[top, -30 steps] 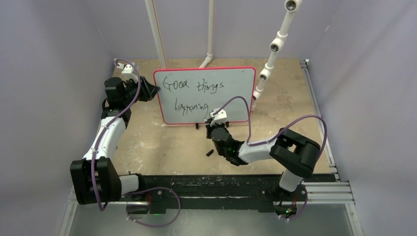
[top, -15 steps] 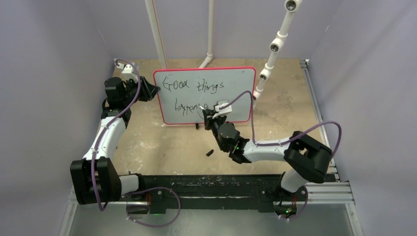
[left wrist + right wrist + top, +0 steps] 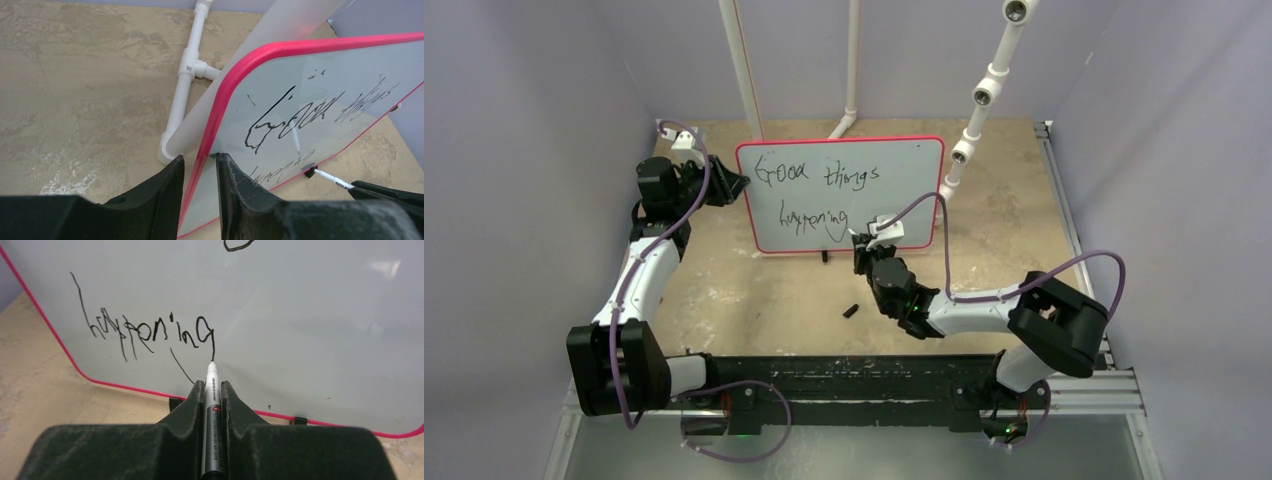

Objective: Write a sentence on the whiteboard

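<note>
- Two lines of the sentence [image 3: 150, 332] now read whole. Within the last second the right gripper [image 3: 212, 386] rose to the final letter and dropped again, and the "g" has gained its tail.
- Its fingers are pressed together on the marker [image 3: 212, 425]. The tip, just ahead of them, sits at the foot of that tail, on or very near the surface.
- My judgement: the writing is all but done, with perhaps only a full stop left.
- The left gripper [image 3: 200, 167] pinches the whiteboard [image 3: 350, 70] by its left rim, which stands between the fingers.
- Board: smooth glossy white face, thin pink-red rim, rounded corners, small black feet [image 3: 299, 420] just beyond the right fingers.
- Marker: slim silver barrel, white nose.
- Fingers: matte black, grainy.
</note>
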`<state>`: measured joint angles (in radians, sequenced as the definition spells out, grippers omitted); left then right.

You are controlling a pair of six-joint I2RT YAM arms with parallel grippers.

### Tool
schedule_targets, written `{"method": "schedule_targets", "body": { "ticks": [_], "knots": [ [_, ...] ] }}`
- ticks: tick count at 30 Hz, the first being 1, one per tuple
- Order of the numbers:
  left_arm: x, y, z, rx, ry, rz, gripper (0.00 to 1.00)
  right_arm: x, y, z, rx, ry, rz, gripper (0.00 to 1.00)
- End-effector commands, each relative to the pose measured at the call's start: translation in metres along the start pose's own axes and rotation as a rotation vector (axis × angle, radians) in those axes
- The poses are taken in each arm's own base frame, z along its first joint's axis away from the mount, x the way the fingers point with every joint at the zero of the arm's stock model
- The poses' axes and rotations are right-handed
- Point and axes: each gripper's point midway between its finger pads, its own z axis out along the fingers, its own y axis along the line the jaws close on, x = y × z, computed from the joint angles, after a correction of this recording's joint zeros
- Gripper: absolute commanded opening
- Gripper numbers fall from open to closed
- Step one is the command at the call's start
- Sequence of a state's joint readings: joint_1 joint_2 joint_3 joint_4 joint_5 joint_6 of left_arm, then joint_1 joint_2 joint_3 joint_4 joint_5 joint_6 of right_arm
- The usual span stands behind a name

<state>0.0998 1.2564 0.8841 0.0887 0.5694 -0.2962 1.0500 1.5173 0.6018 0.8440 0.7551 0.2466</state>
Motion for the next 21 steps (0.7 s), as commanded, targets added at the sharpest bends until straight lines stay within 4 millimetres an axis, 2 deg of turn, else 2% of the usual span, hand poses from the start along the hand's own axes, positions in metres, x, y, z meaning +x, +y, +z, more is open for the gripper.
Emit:
{"method": "schedule_targets", "body": {
  "ticks": [1, 15, 21],
  "knots": [
    [-0.006, -0.006, -0.003, 0.022, -0.029, 0.021, 0.3, -0.005, -0.015, 0.004, 0.085, -0.03, 0.019, 0.0],
    [-0.006, -0.006, -0.003, 0.021, -0.031, 0.022, 0.3, -0.006, -0.024, 0.016, 0.132, -0.045, 0.018, 0.0],
    [-0.005, -0.006, -0.003, 0.021, -0.028, 0.022, 0.29, -0.023, -0.025, 0.009, 0.113, -0.076, 0.044, 0.0]
  ]
}}
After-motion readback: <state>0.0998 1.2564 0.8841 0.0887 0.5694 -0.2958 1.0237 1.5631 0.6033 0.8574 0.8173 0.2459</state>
